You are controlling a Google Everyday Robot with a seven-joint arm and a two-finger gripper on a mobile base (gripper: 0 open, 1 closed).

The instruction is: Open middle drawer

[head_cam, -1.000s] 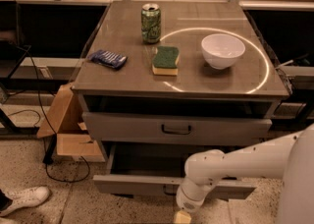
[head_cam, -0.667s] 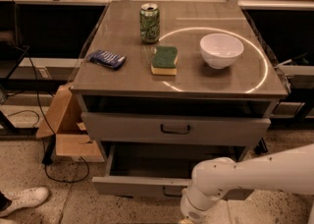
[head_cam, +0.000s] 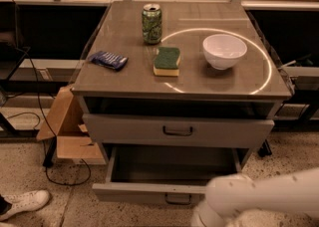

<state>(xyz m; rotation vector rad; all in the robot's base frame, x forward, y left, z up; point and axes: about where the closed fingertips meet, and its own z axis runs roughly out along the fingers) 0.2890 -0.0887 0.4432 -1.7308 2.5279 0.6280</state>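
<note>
The middle drawer (head_cam: pixel 219 132) is a grey flat front with a small dark loop handle (head_cam: pixel 178 131), just under the cabinet top, and it looks shut or nearly shut. Below it, the bottom drawer (head_cam: pixel 149 192) is pulled out and its inside is empty. Above the middle drawer is a dark narrow gap (head_cam: pixel 179 107). My white arm (head_cam: pixel 259 200) comes in at the bottom right, in front of the bottom drawer's right end. The gripper is below the picture's lower edge and is not in view.
On the cabinet top (head_cam: pixel 124 71) stand a green can (head_cam: pixel 152 23), a green and yellow sponge (head_cam: pixel 167 61), a white bowl (head_cam: pixel 224 50) and a blue packet (head_cam: pixel 108 60). A cardboard box (head_cam: pixel 67 131) and cables lie left of the cabinet. A white shoe (head_cam: pixel 22 203) is at bottom left.
My arm has moved right, and the gripper, seen earlier at the bottom drawer's front, has gone out of the picture. The bottom drawer has come a little further out.
</note>
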